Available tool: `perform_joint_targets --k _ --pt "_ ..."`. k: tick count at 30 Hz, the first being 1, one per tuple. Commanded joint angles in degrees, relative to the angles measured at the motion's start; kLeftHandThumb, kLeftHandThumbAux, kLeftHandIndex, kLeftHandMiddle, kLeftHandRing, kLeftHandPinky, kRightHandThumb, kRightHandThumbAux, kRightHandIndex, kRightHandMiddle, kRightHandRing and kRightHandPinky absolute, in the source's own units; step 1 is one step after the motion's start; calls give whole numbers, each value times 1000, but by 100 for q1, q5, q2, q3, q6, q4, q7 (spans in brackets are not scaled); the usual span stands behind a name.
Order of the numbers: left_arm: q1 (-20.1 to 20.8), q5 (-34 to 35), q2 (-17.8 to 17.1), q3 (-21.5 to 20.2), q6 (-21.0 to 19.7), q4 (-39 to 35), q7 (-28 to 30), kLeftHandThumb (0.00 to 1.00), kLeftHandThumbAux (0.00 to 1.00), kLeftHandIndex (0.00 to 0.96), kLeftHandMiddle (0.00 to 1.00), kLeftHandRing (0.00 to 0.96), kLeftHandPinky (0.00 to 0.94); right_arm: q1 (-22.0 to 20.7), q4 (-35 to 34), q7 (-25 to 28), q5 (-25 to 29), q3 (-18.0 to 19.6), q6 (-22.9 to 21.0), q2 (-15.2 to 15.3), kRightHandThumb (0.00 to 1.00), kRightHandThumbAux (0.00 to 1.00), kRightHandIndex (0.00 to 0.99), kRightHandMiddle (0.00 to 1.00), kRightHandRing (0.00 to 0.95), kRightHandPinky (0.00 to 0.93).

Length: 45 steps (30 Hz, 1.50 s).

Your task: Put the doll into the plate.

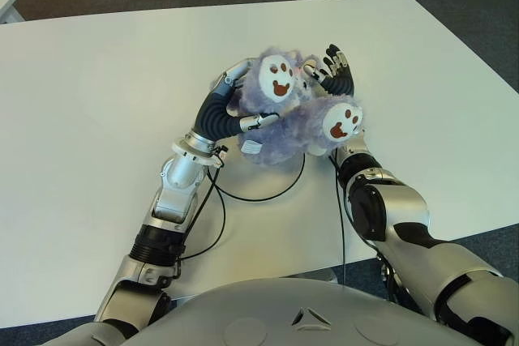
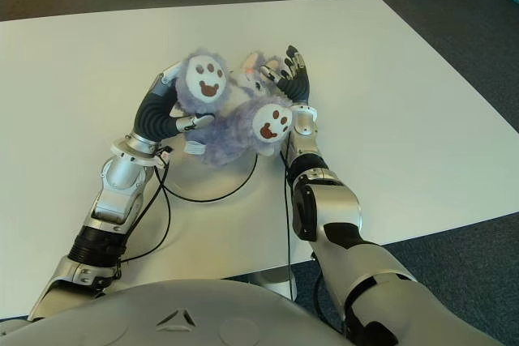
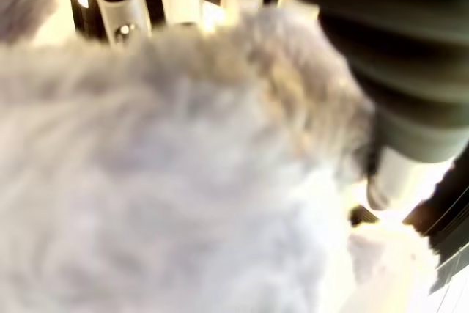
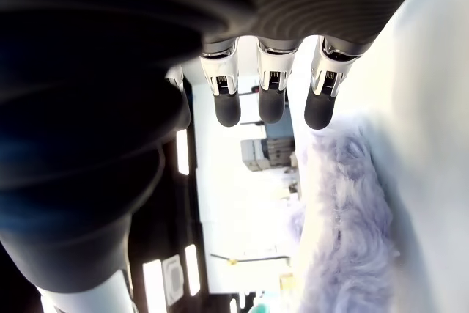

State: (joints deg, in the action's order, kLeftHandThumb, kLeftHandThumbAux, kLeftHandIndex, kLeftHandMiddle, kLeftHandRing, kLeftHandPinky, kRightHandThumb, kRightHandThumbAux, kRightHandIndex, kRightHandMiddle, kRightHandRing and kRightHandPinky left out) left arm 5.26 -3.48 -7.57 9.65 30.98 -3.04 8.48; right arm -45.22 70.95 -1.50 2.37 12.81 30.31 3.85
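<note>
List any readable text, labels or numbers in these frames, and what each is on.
None readable. The doll shows only brown paw-print marks, no lettering; its small white tag looks blank from here. The left hand, right hand and table carry no visible writing.

A white table carries a fluffy purple doll.

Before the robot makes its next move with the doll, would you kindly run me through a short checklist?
1. Doll between both hands: ok.
2. Left hand grasp: ok, fingers wrap the fur, which fills its wrist view.
3. Right hand grasp: not ok, fingers extended, open beside the fur.
4. Plate located: not ok, none visible on the table.
5. Doll lifted off the table: cannot tell.
6. Cable beneath the doll clear of the arms: cannot tell.
</note>
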Motion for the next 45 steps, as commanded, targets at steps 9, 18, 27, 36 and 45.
perform_joint_targets --k 9,18,27,36,45 --pt "-387 -174 -28 -80 -58 -6 -41 83 517 192 276 231 186 576 356 -39 -12 6 -351 -42 116 817 82 44 50 98" --pt "-433 -238 -133 -92 -191 -123 20 69 473 120 199 161 110 574 361 -53 -10 10 -349 -42 124 805 81 43 49 98" --pt "-437 -375 -171 -125 -155 -157 -15 26 423 50 127 92 37 571 365 -95 24 48 -325 -59 125 794 92 49 51 100" --pt "-413 -528 -218 -205 -26 -140 -8 0 383 0 79 42 0 572 367 -100 26 56 -323 -55 123 792 84 48 48 97" --pt "-390 -500 -276 -233 -42 -162 37 0 339 0 77 34 0 564 373 -107 14 48 -343 -42 115 795 85 47 46 90"
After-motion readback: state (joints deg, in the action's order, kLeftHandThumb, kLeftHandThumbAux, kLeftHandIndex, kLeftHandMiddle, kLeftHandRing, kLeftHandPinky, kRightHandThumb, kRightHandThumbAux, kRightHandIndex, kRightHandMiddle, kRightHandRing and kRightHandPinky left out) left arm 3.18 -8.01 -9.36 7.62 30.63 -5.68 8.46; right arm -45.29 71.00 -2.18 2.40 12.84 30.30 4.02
